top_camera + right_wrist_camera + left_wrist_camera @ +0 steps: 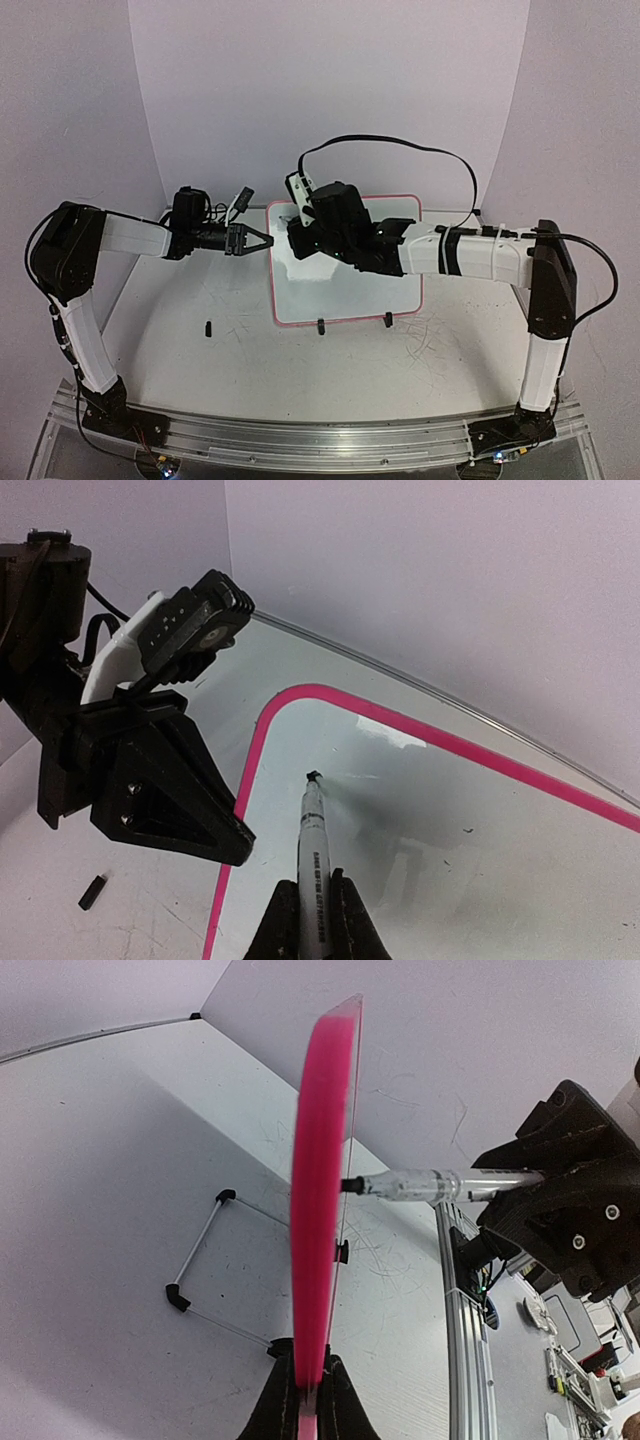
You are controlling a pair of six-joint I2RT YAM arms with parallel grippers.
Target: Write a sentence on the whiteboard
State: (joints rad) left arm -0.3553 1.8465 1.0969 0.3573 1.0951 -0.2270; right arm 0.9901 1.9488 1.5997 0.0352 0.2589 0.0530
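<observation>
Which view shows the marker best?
Right wrist: the marker shows barrel and tip unblocked, tip at the whiteboard. Left wrist shows it side-on, board edge-on. Top view hides it under the right arm.

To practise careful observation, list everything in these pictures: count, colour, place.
Whiteboard: one, white with pink frame, mid-table.
Marker: one, pale barrel, black tip, tip near the board's far left corner.
Clips: two, black, board's near edge.
Loose piece: one, black, table, left of the board.
Table: one, white, scuffed, under everything.
Rail: one, metal, table's near edge.
Left gripper: one, black, shut on the board's left edge.
Right gripper: one, black, shut on the marker.
</observation>
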